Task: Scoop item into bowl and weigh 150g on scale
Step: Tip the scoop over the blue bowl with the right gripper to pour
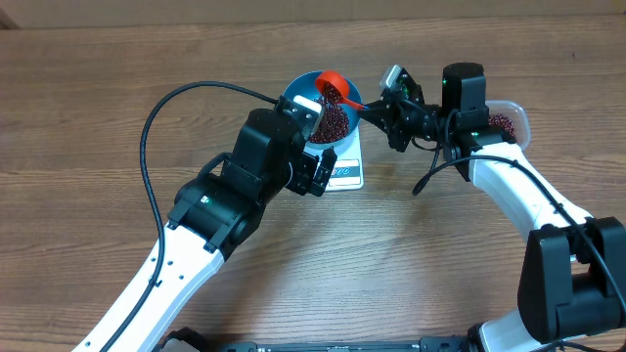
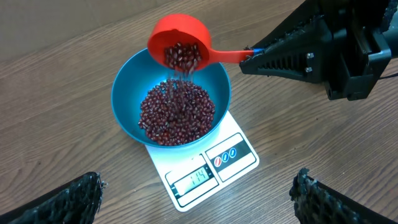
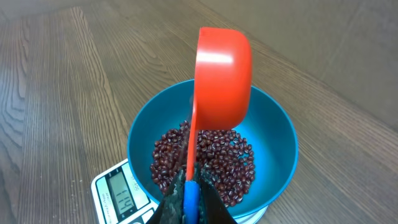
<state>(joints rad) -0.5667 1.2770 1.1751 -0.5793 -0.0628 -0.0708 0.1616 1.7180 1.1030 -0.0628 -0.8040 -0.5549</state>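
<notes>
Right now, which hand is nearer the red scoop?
Right. The right hand is shut on the handle of the red scoop, beside the bowl; the left hand hangs open above the scale, clear of the scoop.

A red scoop (image 2: 180, 43) tilts above the wooden table (image 1: 98, 59), a clear tub (image 1: 519, 111) nearby.

Bright blue bowl (image 2: 127, 99), dark red-brown beans (image 2: 177, 118), orange-red scoop (image 2: 180, 31) with a seemingly blue handle tip (image 3: 191, 198), white scale (image 2: 244, 163) with pale grey display (image 2: 191, 180), brown wood-grain table (image 2: 56, 68)
</notes>
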